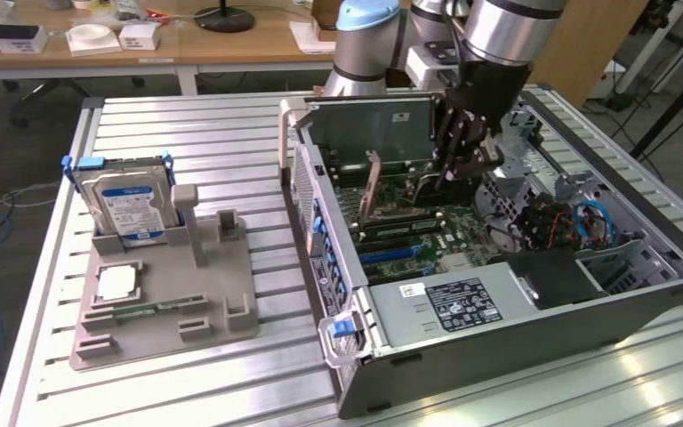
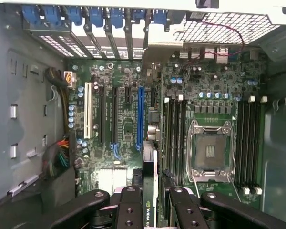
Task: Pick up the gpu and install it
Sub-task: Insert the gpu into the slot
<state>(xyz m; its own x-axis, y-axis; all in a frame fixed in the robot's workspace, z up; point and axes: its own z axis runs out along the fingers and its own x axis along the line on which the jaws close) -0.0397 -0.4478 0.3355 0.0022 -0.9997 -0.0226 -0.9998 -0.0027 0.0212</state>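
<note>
gpu: the gpu (image 2: 150, 202) is hanging edge-on between the fingers, its NVIDIA-marked top edge facing the wrist camera, inside the open computer case (image 1: 317, 222).
Grip: the gripper (image 2: 151, 181) is pinching the card, with the fingers (image 2: 129, 210) drawn in close on its two faces.
Long axis: the card's length is running parallel to the expansion slots and pointing toward the rear panel with its blue latches (image 2: 93, 16).
Card to slot: the card is sitting directly beneath the gripper and lining up just beside the long blue slot (image 2: 140, 117), on the side toward the CPU socket (image 2: 209, 150). I am judging it to be riding above the motherboard (image 2: 124, 124) rather than seated.
Arm: in the exterior view the arm (image 1: 502, 44) is reaching down into the case, over the middle of the board.
Outside the case: the silver hard drive (image 1: 128, 205) is standing in the grey holder (image 1: 217, 294) on the table (image 1: 199, 124), well apart from the work.
</note>
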